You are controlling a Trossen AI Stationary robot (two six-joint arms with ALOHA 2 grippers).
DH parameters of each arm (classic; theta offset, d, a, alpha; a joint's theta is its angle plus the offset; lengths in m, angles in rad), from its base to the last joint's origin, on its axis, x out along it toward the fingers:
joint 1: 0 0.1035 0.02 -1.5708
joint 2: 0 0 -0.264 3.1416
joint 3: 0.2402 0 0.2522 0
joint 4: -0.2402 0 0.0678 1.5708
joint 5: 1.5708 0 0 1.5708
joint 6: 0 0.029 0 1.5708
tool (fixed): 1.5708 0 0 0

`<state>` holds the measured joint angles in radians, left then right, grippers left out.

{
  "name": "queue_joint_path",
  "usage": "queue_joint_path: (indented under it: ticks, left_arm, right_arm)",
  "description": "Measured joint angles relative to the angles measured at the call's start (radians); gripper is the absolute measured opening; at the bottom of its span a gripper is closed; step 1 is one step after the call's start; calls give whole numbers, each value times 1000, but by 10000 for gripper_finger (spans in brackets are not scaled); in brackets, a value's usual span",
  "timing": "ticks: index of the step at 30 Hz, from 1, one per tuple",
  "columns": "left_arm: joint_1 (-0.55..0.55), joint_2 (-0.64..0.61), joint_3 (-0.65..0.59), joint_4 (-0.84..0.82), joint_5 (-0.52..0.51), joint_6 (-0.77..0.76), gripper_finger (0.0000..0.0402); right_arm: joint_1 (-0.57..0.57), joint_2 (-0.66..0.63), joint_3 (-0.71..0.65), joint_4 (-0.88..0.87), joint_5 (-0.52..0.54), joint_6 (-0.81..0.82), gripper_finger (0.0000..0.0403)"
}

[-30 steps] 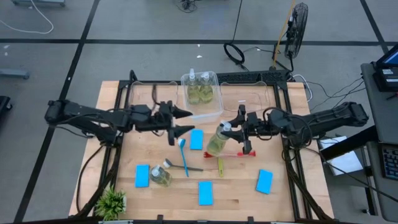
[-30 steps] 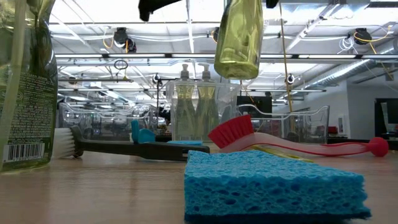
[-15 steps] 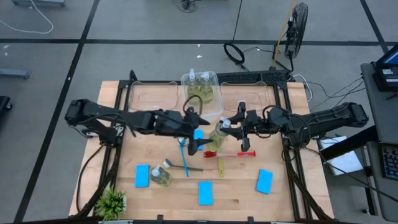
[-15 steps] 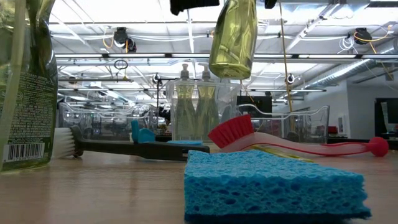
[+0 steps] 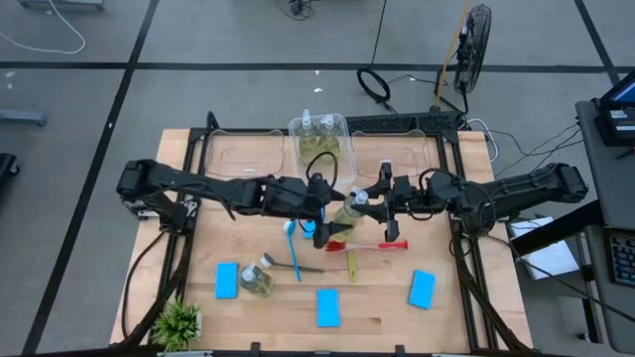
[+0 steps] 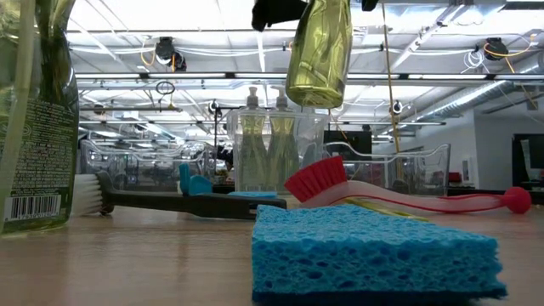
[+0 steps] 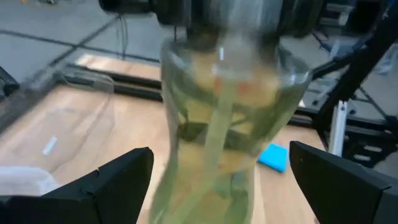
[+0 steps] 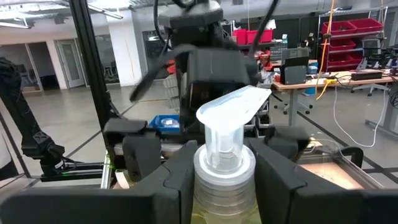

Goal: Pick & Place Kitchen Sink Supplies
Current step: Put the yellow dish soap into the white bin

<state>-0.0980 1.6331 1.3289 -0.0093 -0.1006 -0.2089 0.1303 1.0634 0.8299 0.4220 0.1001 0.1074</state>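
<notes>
- Gripping the neck of a bottle (image 5: 344,220) just under its white top, the right hand (image 5: 372,204) is seen clamped; the bottle is held in the air above the bench (image 5: 466,307).
- The left hand (image 5: 319,210) is found spread wide, its fingers (image 7: 106,183) on either side of the bottle's body, not yet closed.

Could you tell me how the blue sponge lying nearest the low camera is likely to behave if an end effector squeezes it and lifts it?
The blue sponge looks porous, so it probably compresses under the fingers and weighs little. Lying flat on the wooden table, it seems unlikely to roll or tip. Its rough surface should resist slipping.
</notes>
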Motion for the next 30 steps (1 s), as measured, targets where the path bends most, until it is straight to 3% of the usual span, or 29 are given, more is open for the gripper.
queue_joint_path:
  ticks: [15,30]
  left_arm:
    - [21,19,0,123,52,-37,374]
    - [20,17,-1,136,50,-29,293]
  right_arm:
    - [0,7,0,18,0,3,111]
    - [0,69,-1,130,0,4,111]
